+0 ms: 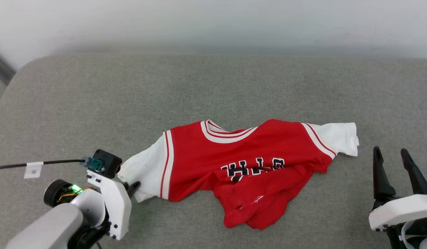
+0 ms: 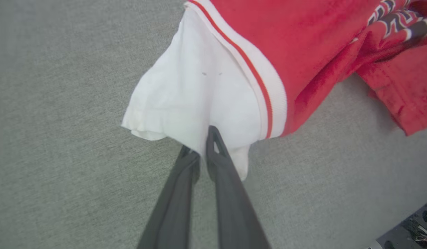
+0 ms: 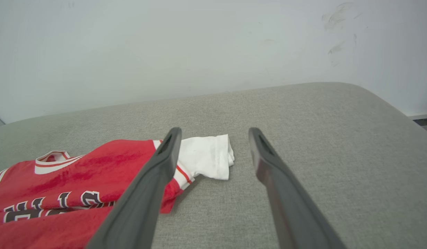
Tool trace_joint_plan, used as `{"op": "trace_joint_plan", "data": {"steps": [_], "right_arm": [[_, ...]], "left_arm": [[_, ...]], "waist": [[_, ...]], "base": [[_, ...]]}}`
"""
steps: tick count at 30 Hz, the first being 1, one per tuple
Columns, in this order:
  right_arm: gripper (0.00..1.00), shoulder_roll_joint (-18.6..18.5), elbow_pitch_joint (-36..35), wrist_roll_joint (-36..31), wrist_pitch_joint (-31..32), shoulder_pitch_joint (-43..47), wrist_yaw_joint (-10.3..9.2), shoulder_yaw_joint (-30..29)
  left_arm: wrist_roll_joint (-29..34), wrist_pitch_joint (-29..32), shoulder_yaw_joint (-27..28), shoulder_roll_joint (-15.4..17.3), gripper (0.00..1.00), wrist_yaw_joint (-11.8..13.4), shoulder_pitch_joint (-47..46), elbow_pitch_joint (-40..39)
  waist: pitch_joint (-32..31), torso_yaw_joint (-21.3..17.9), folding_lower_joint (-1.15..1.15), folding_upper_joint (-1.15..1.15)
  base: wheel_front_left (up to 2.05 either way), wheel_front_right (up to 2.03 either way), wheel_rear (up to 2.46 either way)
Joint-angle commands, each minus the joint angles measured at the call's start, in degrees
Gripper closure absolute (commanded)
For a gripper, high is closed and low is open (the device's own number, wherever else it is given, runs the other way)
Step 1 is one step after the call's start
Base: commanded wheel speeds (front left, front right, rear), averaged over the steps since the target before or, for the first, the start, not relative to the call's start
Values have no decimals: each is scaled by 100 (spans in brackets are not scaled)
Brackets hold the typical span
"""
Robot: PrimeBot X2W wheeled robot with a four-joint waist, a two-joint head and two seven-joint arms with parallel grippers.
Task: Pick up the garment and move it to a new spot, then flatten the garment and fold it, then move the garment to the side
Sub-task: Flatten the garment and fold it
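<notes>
Red jersey shirt with white short sleeves (image 1: 248, 162) was found crumpled at the middle of the grey woven cushion surface (image 1: 213, 86), collar toward the far side, with red fabric bunched over part of the black lettering. Left gripper (image 1: 133, 188), at the near left, was clamped on the hem of the left white sleeve (image 2: 185, 93). Right gripper (image 1: 391, 155), at the near right, was held with fingers spread, apart from the shirt.

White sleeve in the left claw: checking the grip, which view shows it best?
Left wrist view: the left claw is shut on the sleeve's edge, close up. Head view shows the sleeve small, pinch partly hidden. Right wrist view shows the other sleeve.
</notes>
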Motion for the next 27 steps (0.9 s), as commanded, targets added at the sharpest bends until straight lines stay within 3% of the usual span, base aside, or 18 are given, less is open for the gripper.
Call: {"op": "trace_joint_plan", "data": {"steps": [1,5,10,14,18,27], "right_arm": [[0,3,-3,9,15,52,-4,2],[0,3,-36,-14,61,87,-4,3],[0,3,-74,-31,91,160,-4,-49],[0,4,-94,-27,115,189,-4,-12],[0,3,-130,-29,165,115,-4,83],[0,3,-217,-49,181,-5,-4,37]], "left_arm": [[69,-166,48,-70,0,52,14,38],[245,-726,162,-269,0,196,-30,136],[431,-875,153,-389,0,360,-185,-276],[556,-393,-125,-621,0,290,-490,-812],[599,192,-442,-1096,0,306,-842,-1059],[757,1043,-1087,-2027,0,92,-1489,-420]], "waist": [[-36,15,1,0],[-119,18,1,0],[-203,23,1,0],[-143,-5,1,0],[2,-138,1,0],[510,-609,1,0]], "base": [[0,0,0],[0,0,0],[0,0,0],[0,0,0],[0,0,0],[0,0,0]]}}
